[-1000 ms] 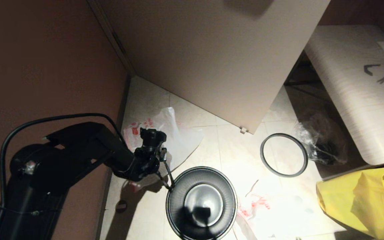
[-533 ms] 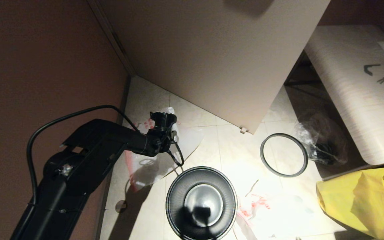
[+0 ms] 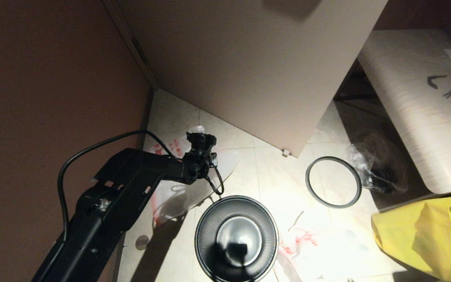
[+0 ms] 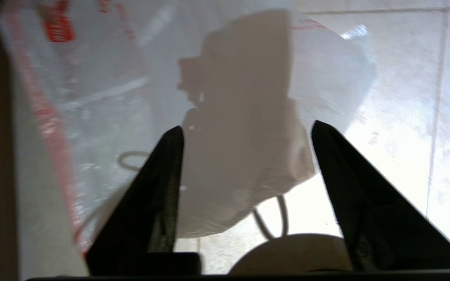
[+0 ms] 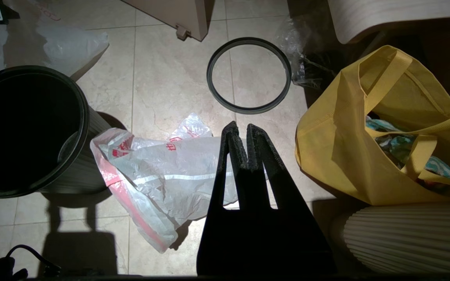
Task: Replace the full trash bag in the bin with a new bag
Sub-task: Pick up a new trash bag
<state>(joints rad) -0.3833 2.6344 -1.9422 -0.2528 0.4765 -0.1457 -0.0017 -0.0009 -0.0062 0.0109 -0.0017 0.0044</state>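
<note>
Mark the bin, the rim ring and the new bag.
bin (image 3: pixel 206 239): head view, ribbed inner wall.
rim ring (image 5: pixel 248 109): right wrist view, the band's near arc.
new bag (image 5: pixel 170 171): right wrist view, middle of its film.

Three cameras, all looking down at one tiled floor.

The head view looks steeply down from high up, the bin (image 3: pixel 236 239) at 6 o'clock. The left wrist view sits close over the full trash bag (image 4: pixel 248 117). The right wrist view hangs farther back, sharing the bin (image 5: pixel 25 128), rim ring (image 5: pixel 248 74) and yellow tote (image 5: pixel 365 128) with the head view.
</note>
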